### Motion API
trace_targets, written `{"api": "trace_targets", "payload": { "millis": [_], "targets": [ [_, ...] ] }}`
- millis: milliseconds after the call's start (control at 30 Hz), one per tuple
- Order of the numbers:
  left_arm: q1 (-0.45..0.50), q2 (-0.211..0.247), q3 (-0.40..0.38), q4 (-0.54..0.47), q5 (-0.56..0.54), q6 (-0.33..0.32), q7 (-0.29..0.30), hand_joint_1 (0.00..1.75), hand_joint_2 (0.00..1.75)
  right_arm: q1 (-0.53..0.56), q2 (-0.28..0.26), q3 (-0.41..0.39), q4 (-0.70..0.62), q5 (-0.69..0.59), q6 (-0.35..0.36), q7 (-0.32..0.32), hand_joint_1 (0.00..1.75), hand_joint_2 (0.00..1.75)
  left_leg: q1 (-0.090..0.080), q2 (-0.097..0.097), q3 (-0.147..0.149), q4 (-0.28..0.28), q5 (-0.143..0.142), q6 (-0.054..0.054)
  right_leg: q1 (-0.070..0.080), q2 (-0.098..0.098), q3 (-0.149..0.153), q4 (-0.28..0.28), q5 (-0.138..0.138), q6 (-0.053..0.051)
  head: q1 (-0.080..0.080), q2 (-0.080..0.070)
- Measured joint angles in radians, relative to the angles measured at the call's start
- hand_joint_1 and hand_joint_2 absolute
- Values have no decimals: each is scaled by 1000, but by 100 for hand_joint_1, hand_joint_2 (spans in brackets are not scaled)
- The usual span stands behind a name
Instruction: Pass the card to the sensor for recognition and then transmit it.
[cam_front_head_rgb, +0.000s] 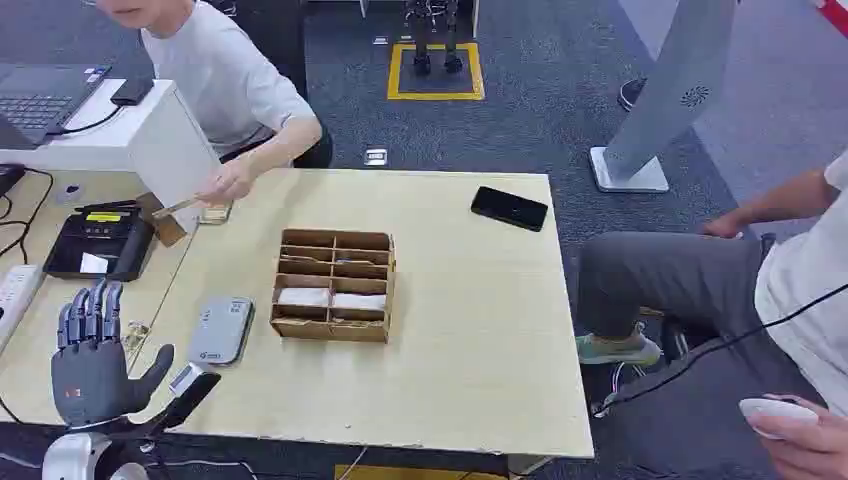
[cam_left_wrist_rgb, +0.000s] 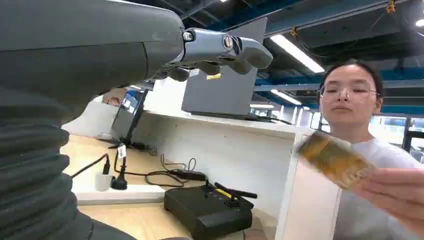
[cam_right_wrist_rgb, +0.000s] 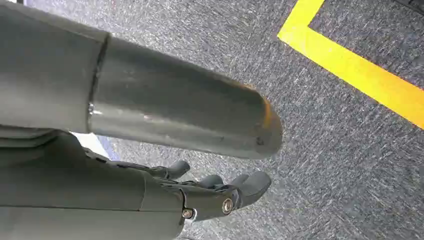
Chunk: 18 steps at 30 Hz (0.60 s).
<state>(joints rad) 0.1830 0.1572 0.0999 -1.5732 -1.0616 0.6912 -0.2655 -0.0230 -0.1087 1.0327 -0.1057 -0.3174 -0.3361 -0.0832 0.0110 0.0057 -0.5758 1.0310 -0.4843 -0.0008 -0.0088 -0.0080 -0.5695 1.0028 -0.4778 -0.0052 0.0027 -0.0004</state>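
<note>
one empty left hand (cam_front_head_rgb: 95, 360), fingers spread, at the table's (cam_front_head_rgb: 480, 330) near-left corner; i'd take the person's card (cam_front_head_rgb: 178, 208) flat.

right hand (cam_right_wrist_rgb: 220, 192) hangs open, holding nothing.

The light wooden table (cam_front_head_rgb: 480, 330) carries a brown wooden compartment box (cam_front_head_rgb: 334, 285) near its middle, a flat grey rounded sensor device (cam_front_head_rgb: 221, 330) just left of it, and a black phone (cam_front_head_rgb: 509, 208) near the far right edge.
</note>
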Motion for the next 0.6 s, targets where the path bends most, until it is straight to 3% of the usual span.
{"api": "trace_targets", "payload": {
  "millis": [600],
  "targets": [
    [1, -4, 0, 0, 6, 0, -15, 0, 175, 0, 0, 2, 0, -4, -2, 0, 0, 0, 0, 0, 0, 0, 0, 0, 0, 0, 0, 0, 0, 0, 0, 0]
  ]
}}
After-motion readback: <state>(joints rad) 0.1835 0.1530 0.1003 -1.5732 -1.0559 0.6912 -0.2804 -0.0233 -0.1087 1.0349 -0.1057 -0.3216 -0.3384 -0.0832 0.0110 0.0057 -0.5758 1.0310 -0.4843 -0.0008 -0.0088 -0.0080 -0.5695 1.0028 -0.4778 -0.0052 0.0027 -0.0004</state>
